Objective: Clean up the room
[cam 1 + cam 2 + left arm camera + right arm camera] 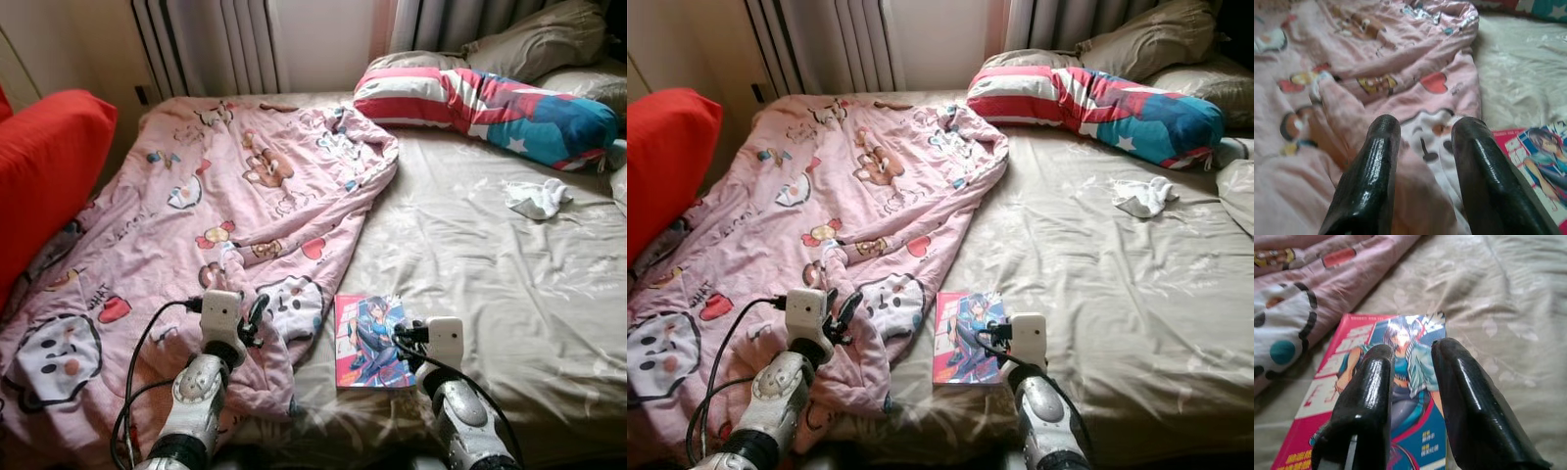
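A comic book [370, 340] with a pink-and-blue illustrated cover lies flat on the beige bed [490, 284] near its front edge, just beside the hem of a pink cartoon-print blanket [196, 225]. The right claw [1408, 357] hovers over the book's cover, its fingers [1369, 382] slightly spread and holding nothing. The left claw [1422, 134] sits over the blanket's lower folds, fingers likewise apart, pinching nothing that can be seen. The blanket covers the bed's left half. Farther up, a small white cloth [537, 198] lies on the bare sheet, below a red, white and blue bolster pillow [480, 103]. A red cushion [44, 166] stands at the left edge.
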